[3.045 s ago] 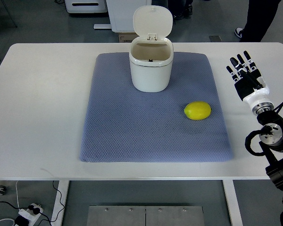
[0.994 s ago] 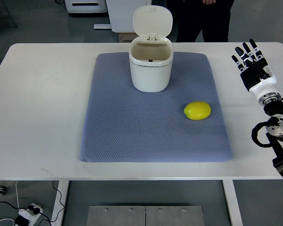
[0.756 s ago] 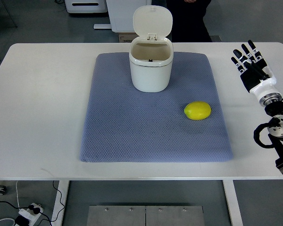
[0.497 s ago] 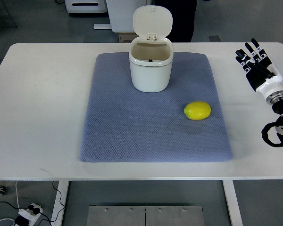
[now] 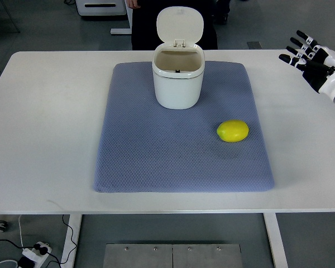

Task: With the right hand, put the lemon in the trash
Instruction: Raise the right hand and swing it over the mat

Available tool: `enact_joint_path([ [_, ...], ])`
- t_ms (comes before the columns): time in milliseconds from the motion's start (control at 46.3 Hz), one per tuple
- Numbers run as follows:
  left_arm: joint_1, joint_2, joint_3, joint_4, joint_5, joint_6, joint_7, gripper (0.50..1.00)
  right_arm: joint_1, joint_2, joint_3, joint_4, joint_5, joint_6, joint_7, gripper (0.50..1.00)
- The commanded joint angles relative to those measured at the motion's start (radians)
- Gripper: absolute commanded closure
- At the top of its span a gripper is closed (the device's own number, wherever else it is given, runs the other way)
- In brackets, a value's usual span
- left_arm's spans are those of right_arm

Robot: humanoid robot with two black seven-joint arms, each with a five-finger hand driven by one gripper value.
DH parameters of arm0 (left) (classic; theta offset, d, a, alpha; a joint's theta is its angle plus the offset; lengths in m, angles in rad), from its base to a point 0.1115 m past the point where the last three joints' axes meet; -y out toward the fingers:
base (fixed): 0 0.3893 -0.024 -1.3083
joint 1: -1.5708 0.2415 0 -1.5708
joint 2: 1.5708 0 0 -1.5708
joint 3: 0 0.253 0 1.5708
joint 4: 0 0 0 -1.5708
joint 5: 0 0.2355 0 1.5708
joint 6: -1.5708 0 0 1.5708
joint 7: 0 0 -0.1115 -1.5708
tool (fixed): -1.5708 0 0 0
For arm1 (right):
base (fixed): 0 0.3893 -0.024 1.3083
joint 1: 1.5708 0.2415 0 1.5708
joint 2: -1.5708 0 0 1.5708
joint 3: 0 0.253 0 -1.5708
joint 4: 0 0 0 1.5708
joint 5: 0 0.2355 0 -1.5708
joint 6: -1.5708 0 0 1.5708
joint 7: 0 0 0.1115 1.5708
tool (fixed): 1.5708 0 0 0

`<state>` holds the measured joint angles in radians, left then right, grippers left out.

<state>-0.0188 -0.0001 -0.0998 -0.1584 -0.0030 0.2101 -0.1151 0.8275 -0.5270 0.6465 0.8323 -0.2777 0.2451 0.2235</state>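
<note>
While the lemon (image 5: 233, 130) lies untouched, right robot hand (image 5: 312, 58) hovers spread

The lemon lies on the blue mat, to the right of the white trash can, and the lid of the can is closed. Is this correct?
Not quite. In the top view the lid of the trash can stands open, tipped back behind the opening. The rest holds: the lemon lies on the blue mat, to the right of the can and nearer the camera.

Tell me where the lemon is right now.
In the top view, the lemon lies on the right part of the blue mat, nearer the camera and right of the open trash bin.
</note>
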Motion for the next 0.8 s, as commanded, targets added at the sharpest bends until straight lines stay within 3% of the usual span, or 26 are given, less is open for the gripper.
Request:
enact_joint_path([
  [0, 0.0, 0.0, 0.0, 0.0, 0.0, 0.0, 0.0, 0.5, 0.096, -0.056, -0.168, 0.001, 0.0, 0.035, 0.0, 0.5],
  [151, 0.0, 0.0, 0.0, 0.0, 0.0, 0.0, 0.0, 0.5, 0.223, -0.126, -0.381, 0.001, 0.002, 0.083, 0.002, 0.5],
  [475, 0.0, 0.0, 0.0, -0.001, 0.0, 0.0, 0.0, 0.5, 0.303, -0.162, -0.499, 0.028, 0.002, 0.172, -0.01, 0.5],
  [778, 0.0, 0.0, 0.0, -0.001, 0.0, 0.0, 0.0, 0.5, 0.453, -0.168, -0.659, 0.028, 0.002, 0.175, -0.006, 0.5],
])
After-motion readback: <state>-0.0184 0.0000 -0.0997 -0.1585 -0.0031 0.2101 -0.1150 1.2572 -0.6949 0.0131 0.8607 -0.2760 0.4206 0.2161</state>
